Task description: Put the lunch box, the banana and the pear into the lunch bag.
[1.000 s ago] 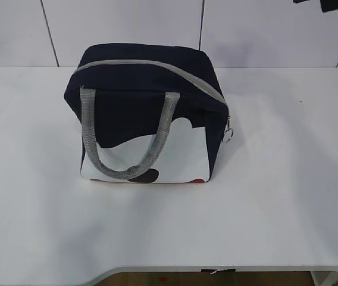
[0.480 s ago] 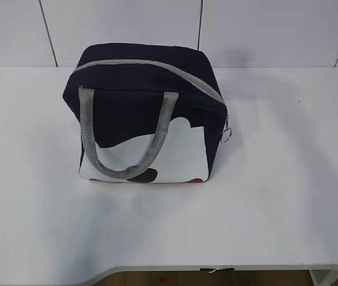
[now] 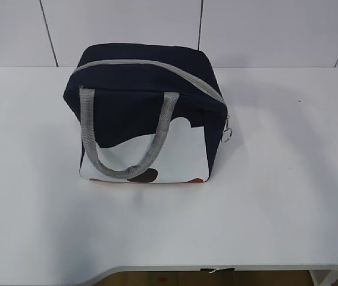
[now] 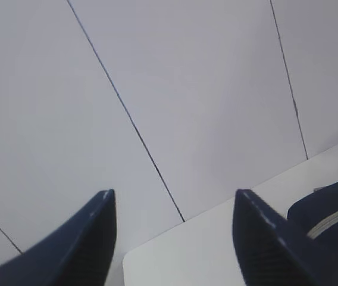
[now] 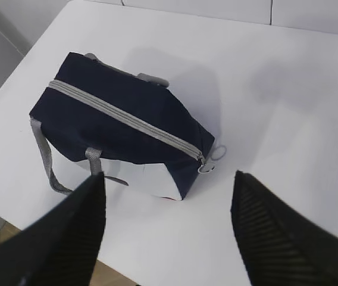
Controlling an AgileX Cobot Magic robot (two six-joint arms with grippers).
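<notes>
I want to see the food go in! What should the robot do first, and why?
Probably bring the right gripper down to the ring pull to unzip. The lunch bag is zipped shut, both grippers hang open and empty above the table, and no food is in view.

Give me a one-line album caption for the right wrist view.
Open right gripper hanging above a zipped-shut navy lunch bag on a white table.
</notes>
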